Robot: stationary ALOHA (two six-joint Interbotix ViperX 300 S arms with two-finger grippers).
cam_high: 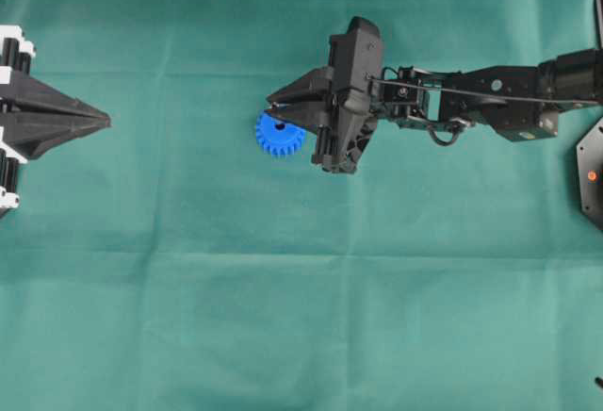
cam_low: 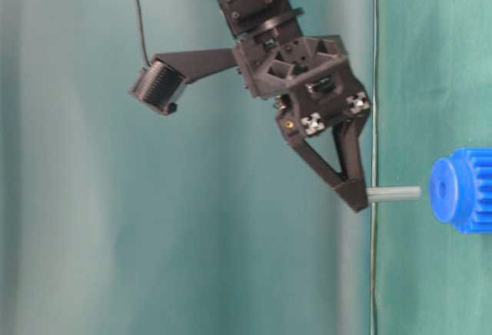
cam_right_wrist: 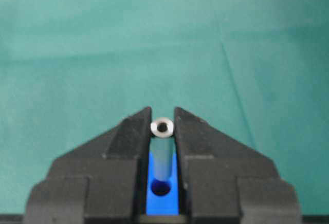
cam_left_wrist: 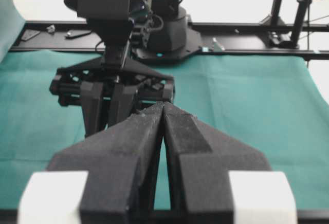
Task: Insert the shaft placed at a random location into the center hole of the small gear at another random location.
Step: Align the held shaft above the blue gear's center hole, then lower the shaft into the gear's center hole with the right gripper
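The right gripper [cam_right_wrist: 162, 126] clasped the shaft [cam_right_wrist: 163, 154] upright just above the gear [cam_high: 280, 135], over its hole [cam_right_wrist: 161, 187]. Far from the gear, the left gripper [cam_high: 102, 122] sat clenched, empty.

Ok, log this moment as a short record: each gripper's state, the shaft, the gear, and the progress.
right gripper: shut on shaft, over the gear
shaft: held at one end, free end pointing at the hub, short of it
gear: blue, flat on the cloth
hole: open, visible between the fingers
left gripper: shut, empty, far from the gear
progress: shaft not yet inserted
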